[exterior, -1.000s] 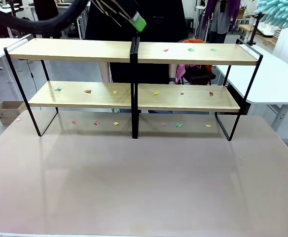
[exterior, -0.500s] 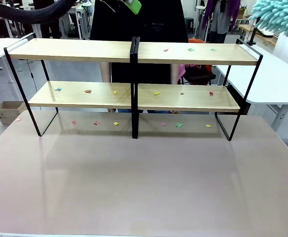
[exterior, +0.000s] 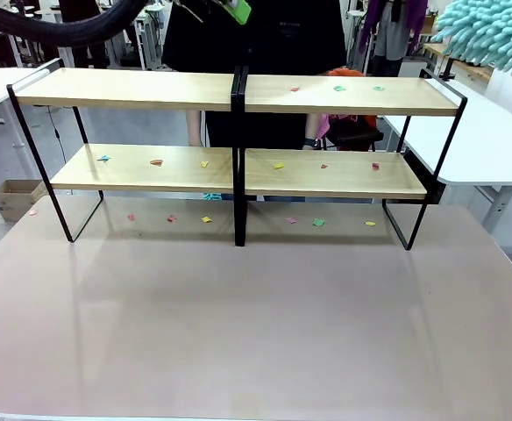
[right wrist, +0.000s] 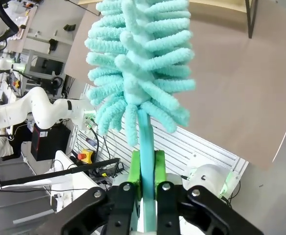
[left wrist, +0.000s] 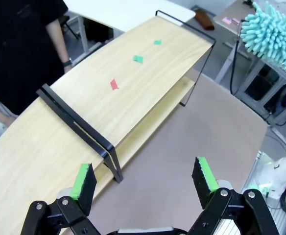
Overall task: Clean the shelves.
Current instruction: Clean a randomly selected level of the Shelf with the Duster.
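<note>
The shelves (exterior: pixel 238 132) stand across the far half of the pinkish tabletop (exterior: pixel 256 324): two sections joined side by side and two tiers, so four light wooden boards on one thin black frame. I count fifteen small coloured paper scraps (exterior: pixel 339 88): three on the upper right board, three on the lower left, three on the lower right, and six on the tabletop beneath the lower tier. My left gripper (left wrist: pixel 143 166) hangs high above the upper tier near the join, its two green pads (left wrist: pixel 83 178) spread wide apart with nothing between them. From there I look down on one red and two green scraps on the upper right board. My right gripper (right wrist: pixel 146 166) is pressed together on the teal handle of one fluffy turquoise duster (right wrist: pixel 138 63). The duster's head is up off the far right end of the shelves, over the near right part of the table, touching no board. The paired black centre posts (exterior: pixel 238 158) stand where the sections meet and rise as a low rail across the upper tier. One person (exterior: pixel 265 35) in a black top stands close behind the shelves, near the middle. A cardboard box (exterior: pixel 15 197) sits on the floor past the left end.
</note>
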Tool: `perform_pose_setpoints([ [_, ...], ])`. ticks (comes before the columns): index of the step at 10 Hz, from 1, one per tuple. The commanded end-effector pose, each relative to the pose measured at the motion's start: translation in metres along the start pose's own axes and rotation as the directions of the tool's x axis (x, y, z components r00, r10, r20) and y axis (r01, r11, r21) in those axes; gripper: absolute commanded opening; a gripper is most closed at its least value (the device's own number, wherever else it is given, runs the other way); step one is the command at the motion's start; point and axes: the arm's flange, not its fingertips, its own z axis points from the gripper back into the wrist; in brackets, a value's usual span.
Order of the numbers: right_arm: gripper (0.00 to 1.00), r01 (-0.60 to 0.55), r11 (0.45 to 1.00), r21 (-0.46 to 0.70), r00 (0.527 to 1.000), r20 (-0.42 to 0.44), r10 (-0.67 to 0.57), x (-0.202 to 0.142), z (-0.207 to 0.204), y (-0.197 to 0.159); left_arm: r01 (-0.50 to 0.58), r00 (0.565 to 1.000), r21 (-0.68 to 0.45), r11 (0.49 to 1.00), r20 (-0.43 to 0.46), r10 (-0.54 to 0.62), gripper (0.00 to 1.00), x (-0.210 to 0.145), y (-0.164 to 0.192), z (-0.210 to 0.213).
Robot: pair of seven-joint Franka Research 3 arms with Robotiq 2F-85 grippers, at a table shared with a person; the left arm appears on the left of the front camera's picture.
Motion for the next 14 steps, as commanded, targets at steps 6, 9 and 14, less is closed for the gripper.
perform_pose_setpoints([
  [6, 0.12, -0.006, 1.0, 0.001, 1.0, -0.013, 0.006, 0.123, -0.097, 0.092, 0.006, 1.0, -0.018, 1.0, 0.023, -0.006, 1.0, 0.003, -0.003, 0.004],
  [9, 0.12, 0.089, 0.996, -0.016, 0.995, -0.047, -0.09, 0.183, -0.166, 0.132, 0.006, 1.0, -0.018, 1.0, 0.023, -0.006, 1.0, 0.003, -0.003, 0.004],
  [14, 0.12, 0.222, 0.973, -0.058, 0.971, -0.077, -0.226, 0.217, -0.25, 0.13, 0.006, 1.0, -0.018, 1.0, 0.023, -0.006, 1.0, 0.003, -0.003, 0.004],
])
